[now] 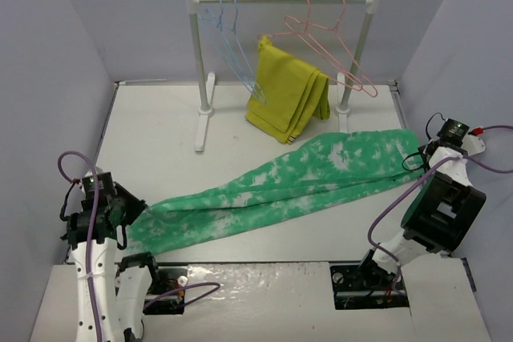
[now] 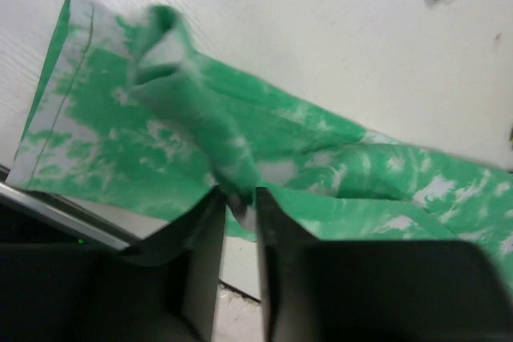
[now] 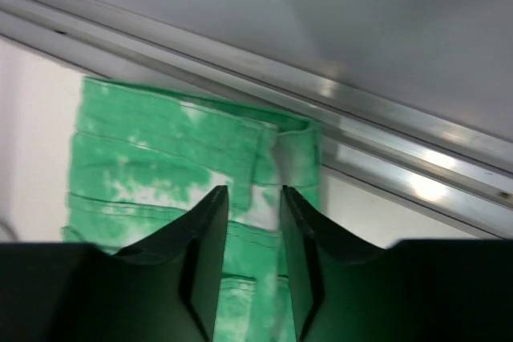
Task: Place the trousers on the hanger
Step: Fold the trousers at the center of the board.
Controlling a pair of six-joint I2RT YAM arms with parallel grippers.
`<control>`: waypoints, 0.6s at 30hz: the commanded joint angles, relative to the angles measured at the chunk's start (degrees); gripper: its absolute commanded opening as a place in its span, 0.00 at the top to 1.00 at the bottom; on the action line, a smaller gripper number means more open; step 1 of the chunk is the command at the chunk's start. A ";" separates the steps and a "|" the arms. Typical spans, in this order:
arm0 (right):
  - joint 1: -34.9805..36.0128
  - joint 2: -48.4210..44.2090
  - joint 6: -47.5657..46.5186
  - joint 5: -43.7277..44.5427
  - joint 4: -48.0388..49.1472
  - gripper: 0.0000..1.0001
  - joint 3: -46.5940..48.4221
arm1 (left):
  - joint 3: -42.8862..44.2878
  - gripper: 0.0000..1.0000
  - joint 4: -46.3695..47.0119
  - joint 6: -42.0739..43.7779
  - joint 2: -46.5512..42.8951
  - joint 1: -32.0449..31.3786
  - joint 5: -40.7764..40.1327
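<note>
Where the left claw (image 2: 238, 192) sits: well above the table (image 1: 160, 142), right at the hem end of the trousers (image 1: 288, 186).
Left claw state: fingers (image 2: 204, 254) just a sliver apart, with a bunched ridge of green cloth running up to the tips. Honestly can't tell if it's pinching that ridge or only touching it.
Right claw (image 3: 254, 190): over the waistband end, fingers spread with nothing between them. The waistband lies flat under the gap.
Trousers: one long diagonal strip on the table, running from the left claw across to the right claw. The waistband end sits farther back than the hem.
Yellow garment (image 1: 288, 94): past the trousers, between the two claws side to side. Its lower end is just beside the strip's far edge.
Rack (image 1: 196, 70): white, standing far beyond both claws.
Hanger (image 1: 232, 46): light-blue wire, hooked on the rail toward the left claw's side with a twin right beside it. It's well apart from the trousers.
Pink hangers (image 1: 337, 46): same rail, toward the right claw's side.
</note>
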 commanded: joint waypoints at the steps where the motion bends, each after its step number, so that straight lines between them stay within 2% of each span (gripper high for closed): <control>1: 6.88 -4.96 -2.45 14.19 -5.12 0.66 3.69 | 3.29 0.60 0.38 2.29 1.09 -0.24 -0.97; 3: 12.80 -6.64 -3.66 17.98 -5.24 0.61 4.95 | 8.63 0.39 0.95 3.43 3.14 -0.18 -0.08; 5: 19.24 -8.19 -3.90 20.13 -5.27 0.59 5.40 | 12.37 0.28 1.08 5.09 5.01 -0.55 -0.09; 8: 27.65 -10.26 -2.00 19.86 -5.33 0.57 3.48 | 16.75 0.26 0.91 6.74 7.77 -1.98 -0.81; 12: 37.26 -10.71 1.53 17.68 -4.94 0.57 -3.54 | 15.67 0.26 2.75 5.30 10.96 -6.19 0.82; 16: 43.39 -9.03 5.49 15.91 -3.38 0.57 -10.77 | 11.89 0.27 5.96 0.42 13.67 -15.86 -2.11; 18: 44.88 -8.08 6.22 14.89 -3.13 0.57 -13.95 | 10.05 0.27 7.87 -3.94 15.92 -22.87 -5.04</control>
